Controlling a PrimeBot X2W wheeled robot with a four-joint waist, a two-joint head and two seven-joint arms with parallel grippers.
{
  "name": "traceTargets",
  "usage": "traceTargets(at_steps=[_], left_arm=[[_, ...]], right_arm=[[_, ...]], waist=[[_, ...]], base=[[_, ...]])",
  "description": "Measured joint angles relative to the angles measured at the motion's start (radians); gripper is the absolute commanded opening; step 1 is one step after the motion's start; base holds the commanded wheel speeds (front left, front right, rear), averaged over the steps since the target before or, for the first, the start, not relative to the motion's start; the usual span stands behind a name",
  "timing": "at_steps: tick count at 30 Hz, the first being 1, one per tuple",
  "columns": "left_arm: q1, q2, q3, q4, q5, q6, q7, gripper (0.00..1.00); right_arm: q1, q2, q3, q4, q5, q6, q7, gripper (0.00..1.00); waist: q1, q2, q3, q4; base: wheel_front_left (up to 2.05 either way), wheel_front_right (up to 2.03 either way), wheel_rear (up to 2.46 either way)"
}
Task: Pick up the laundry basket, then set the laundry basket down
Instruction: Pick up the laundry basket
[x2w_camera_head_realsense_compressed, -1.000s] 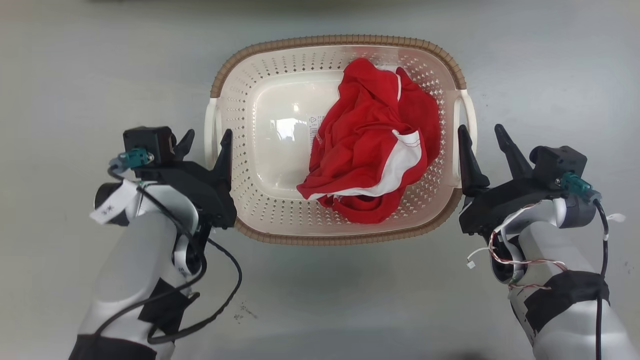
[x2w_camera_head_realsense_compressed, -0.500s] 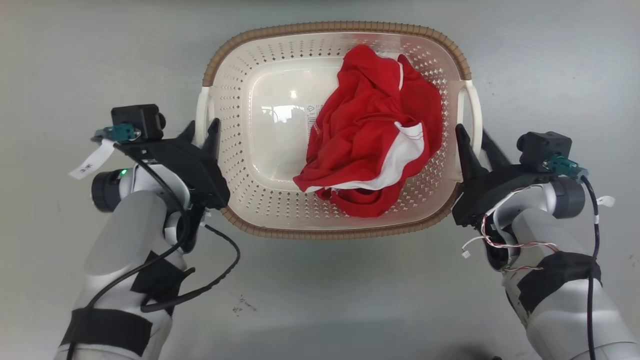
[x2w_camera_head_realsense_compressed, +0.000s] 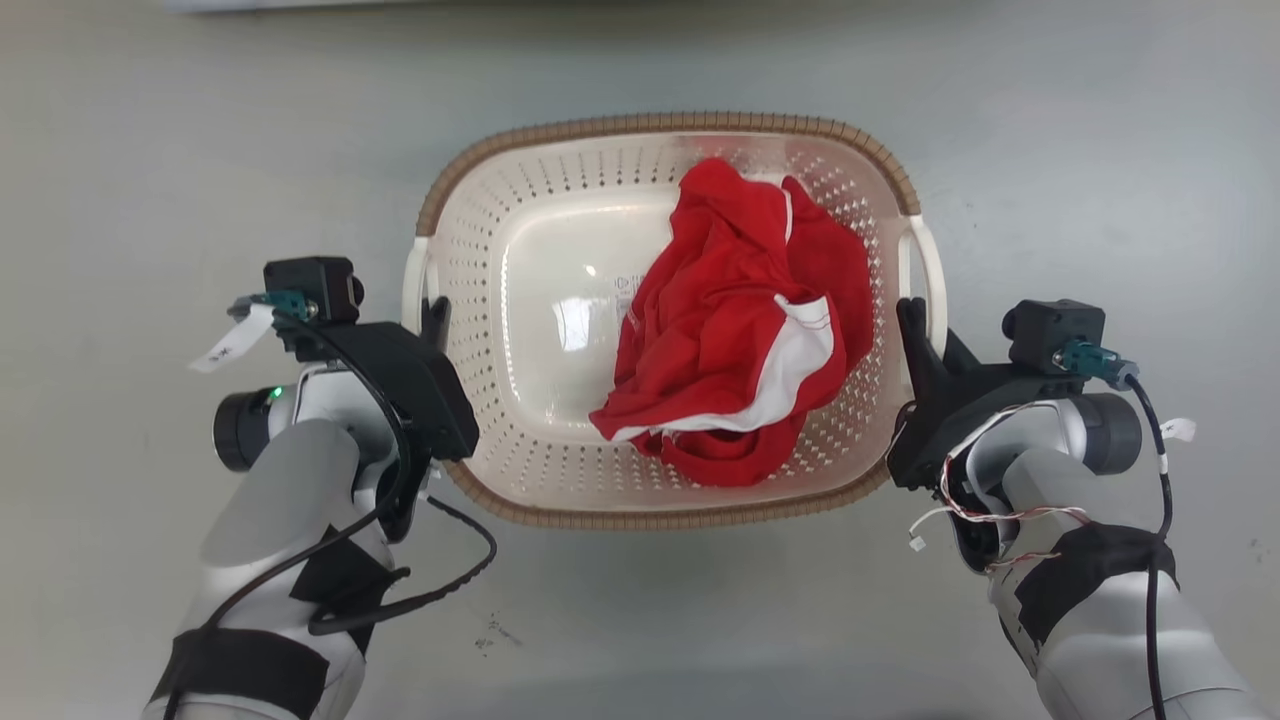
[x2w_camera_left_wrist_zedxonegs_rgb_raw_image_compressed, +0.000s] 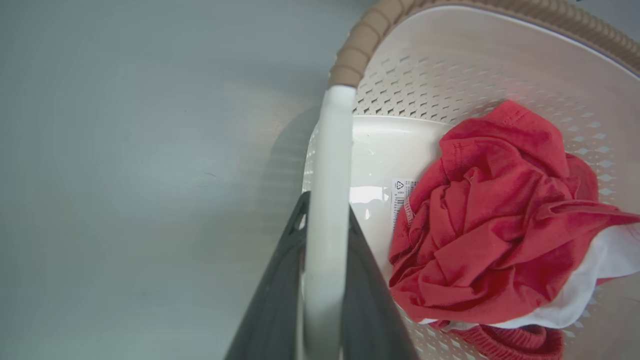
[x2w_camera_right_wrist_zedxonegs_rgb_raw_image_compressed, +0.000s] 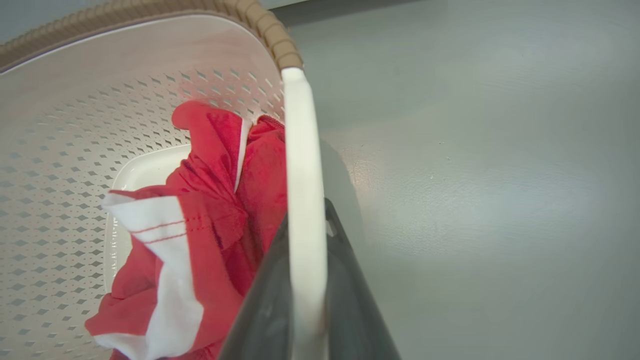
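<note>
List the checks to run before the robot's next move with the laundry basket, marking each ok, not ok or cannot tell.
1. The left gripper is shut on the left handle, a finger on each side: ok.
2. The right gripper is shut on the right handle likewise: ok.
3. The red garment lies wholly inside the laundry basket, nothing over the rim: ok.
4. The laundry basket is off the floor: cannot tell.

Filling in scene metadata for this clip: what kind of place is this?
Likely an indoor laundry or utility area, though little of the room shows. The cues: a perforated laundry basket holding a crumpled red-and-white garment, seen from above against a smooth, bare grey floor.
</note>
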Motion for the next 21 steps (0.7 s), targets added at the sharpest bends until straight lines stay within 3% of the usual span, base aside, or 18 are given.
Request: traceTargets(at_steps=[21], left_arm=[[0.084,-0.024,-0.011,0.15,-0.053,-0.028,-0.014,0.0]], right_arm=[[0.068,0.024,0.029,0.146,0.034,0.035,-0.008,0.0]], waist=[[-0.0001,0.0,-0.231,0.007]], base=[[0.0,0.0,0.0]])
